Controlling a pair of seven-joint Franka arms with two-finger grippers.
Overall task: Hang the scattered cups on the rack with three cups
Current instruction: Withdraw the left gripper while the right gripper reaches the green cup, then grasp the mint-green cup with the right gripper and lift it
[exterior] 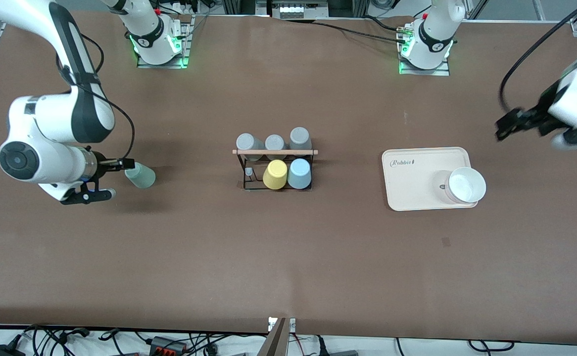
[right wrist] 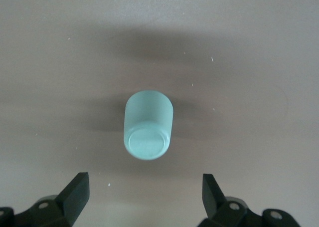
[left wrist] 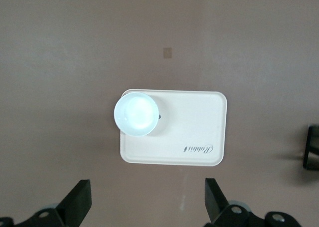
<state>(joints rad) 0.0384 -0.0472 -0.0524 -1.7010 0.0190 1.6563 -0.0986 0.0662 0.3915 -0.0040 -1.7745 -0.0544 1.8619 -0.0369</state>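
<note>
Mint green cup stands upside down near right arm's end of table, right gripper spread wide just beside it. We judge it light, stiff, slick: grip across tapered wall. Blue cup sits on rack, mid-table. Left gripper moves, splayed, high up behind tray.

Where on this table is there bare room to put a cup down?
Bare brown table runs the whole strip nearer the camera than the rack and tray, and between those two. The rack is crowded, one front peg free. The mint cup stands by the right gripper; the white bowl fills a tray corner.
</note>
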